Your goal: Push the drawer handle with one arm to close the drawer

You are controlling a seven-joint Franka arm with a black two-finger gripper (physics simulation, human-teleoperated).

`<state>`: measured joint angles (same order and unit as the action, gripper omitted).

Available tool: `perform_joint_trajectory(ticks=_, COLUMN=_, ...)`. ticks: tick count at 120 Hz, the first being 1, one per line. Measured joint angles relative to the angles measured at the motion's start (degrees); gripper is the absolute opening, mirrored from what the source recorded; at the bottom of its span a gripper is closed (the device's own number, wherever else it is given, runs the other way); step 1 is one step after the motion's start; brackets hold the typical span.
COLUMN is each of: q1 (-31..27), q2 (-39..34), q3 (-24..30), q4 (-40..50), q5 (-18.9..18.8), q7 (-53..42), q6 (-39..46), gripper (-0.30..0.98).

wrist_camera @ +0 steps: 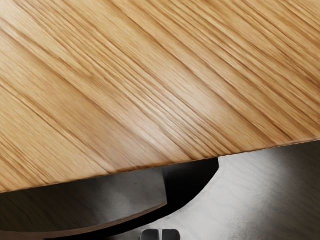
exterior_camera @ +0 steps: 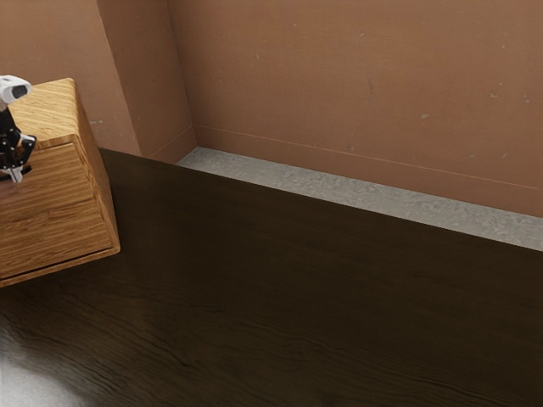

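Gripper [exterior_camera: 15, 175] stood at the drawer [exterior_camera: 53, 176], fingers drawn nearly together, nothing between; dark curved handle [wrist_camera: 192, 186] lay beside the tips, below the front edge of the cabinet [wrist_camera: 160, 90]. Judged step: pushing, or lined up for it. Next move called for a straight press cabinet-ward. Contact and remaining gap unclear; exterior view's left edge cut off the cabinet.

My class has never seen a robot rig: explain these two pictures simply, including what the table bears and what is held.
The machine is one robot arm with a black two-fingered hand. The exterior view is taken from the arm's side; the wrist view, from a camera on the hand, shows the wooden cabinet close up. The cabinet stands on a dark table. The hand is closed, near a dark curved piece, probably the handle. Nothing appears held.
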<state>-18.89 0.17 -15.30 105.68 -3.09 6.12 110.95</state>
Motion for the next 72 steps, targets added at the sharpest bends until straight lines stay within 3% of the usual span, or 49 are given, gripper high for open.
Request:
perform_joint_trajectory(ticks=24, q1=-0.86, q2=-7.44, q3=1.51, q4=5.81, q5=0.49, q7=-0.28, q6=-0.39, gripper=-0.07)
perform_joint_trajectory(ticks=48, q1=-2.37, q2=-14.21, q3=3.74, q4=8.55, q5=0.68, q7=-0.50, q6=-6.23, gripper=0.35)
perform_joint_trajectory(ticks=72, q1=-2.32, q2=-19.25, q3=6.60, q4=7.69, q5=0.71, q7=-1.46, q6=-12.92, gripper=0.56)
